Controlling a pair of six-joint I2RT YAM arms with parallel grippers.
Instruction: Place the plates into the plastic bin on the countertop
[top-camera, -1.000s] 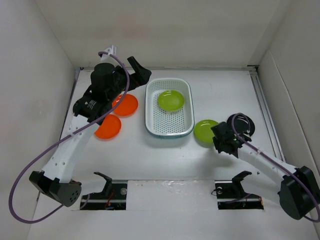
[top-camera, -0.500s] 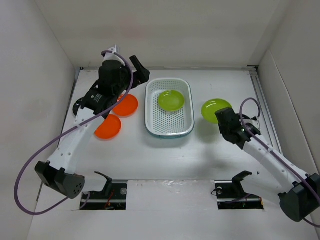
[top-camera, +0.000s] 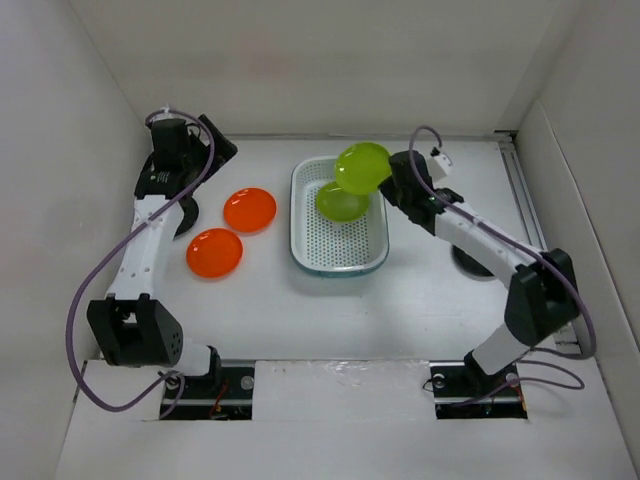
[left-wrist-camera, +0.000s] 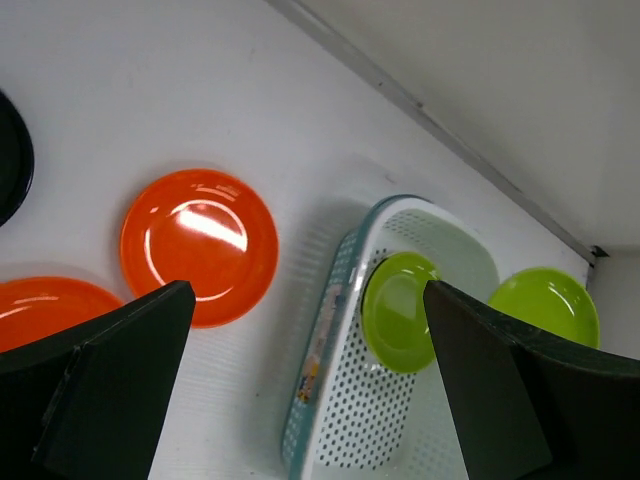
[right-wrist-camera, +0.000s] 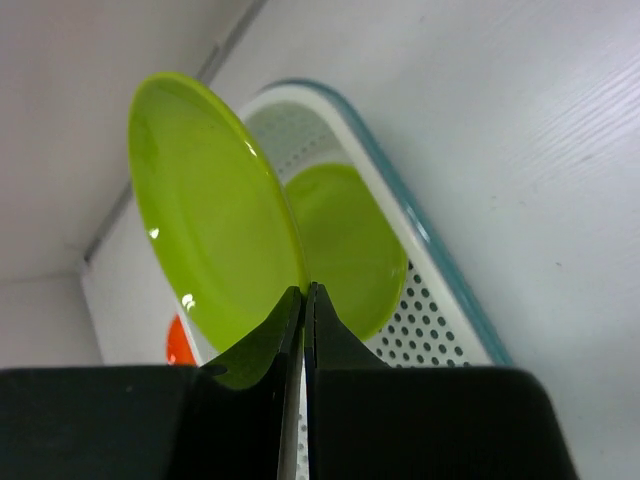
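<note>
Right hand (top-camera: 390, 177): you have it pinched tight on the rim of a green plate (top-camera: 362, 167), tilted on edge.
Left hand (left-wrist-camera: 305, 370): spread wide, empty, over the far left corner.
Bin (top-camera: 340, 242): straight below your held plate. Its long axis runs near to far, and you are over the far end.
Green count: two, the second green plate (top-camera: 338, 203) lying in the bin.
Orange plates (top-camera: 250, 210): two, on the counter (top-camera: 420, 300) left of the bin.
Black plate (top-camera: 186, 214): one beside your left arm, and a dark disc (top-camera: 468, 262) under your right arm is likely another.

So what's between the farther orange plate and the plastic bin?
Nothing. In the top view only bare countertop separates the orange plate from the plastic bin; the left wrist view agrees.
</note>
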